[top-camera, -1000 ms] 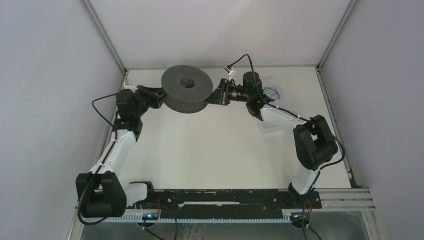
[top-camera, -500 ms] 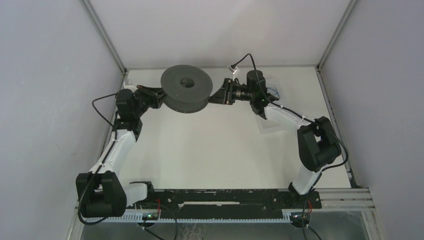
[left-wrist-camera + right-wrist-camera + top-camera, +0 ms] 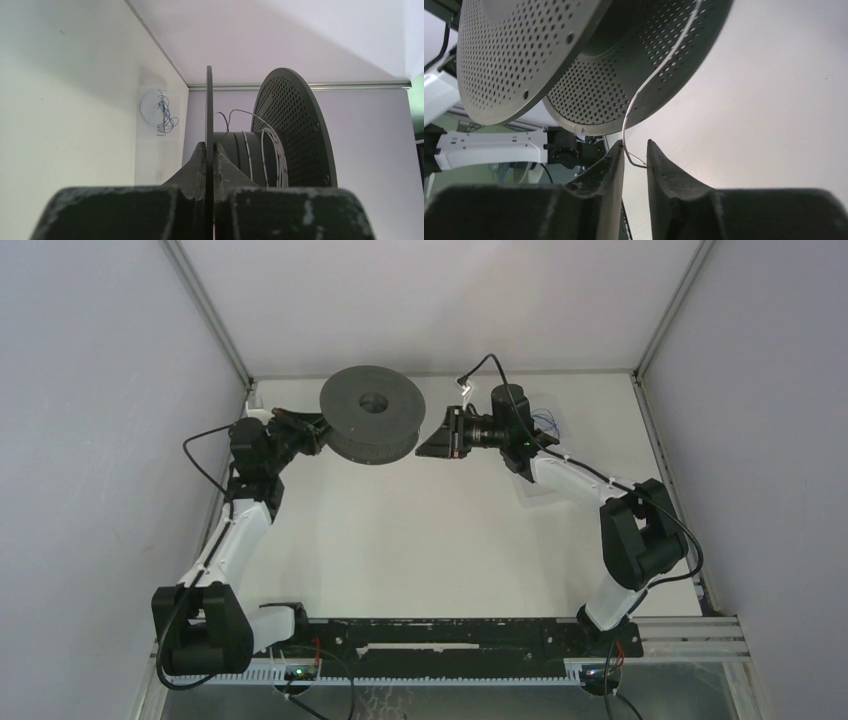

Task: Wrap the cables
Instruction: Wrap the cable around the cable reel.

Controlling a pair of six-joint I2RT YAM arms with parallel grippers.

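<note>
Top external view: the left gripper grips the left rim of the black spool. The spool is held in the air with one broad face up and its hub hole toward the camera, over the far side of the table. The right gripper points at the spool's right rim from just beside it.

Left wrist view: the left fingers are pressed together on the thin near flange, which stands edge-on between them. Beyond it are the hub and the perforated far flange. The whitish cable is wound round the hub in a few turns. Most turns bunch against the far flange, one sits apart nearer the middle, and a loose strand arcs up off the hub. A tangle of blue wire lies on a clear rectangular tray on the table near the far wall, well apart from the spool.

Right wrist view: both perforated flanges fill the upper part. The cable comes out from between them and curves down to the right gripper's fingertips. It touches the inner tip of the finger on the view's left, then bends across the gap toward the other finger. These jaws stand a little apart with a narrow gap, and they do not squeeze the cable. I cannot tell whether the cable reaches the second finger.
</note>
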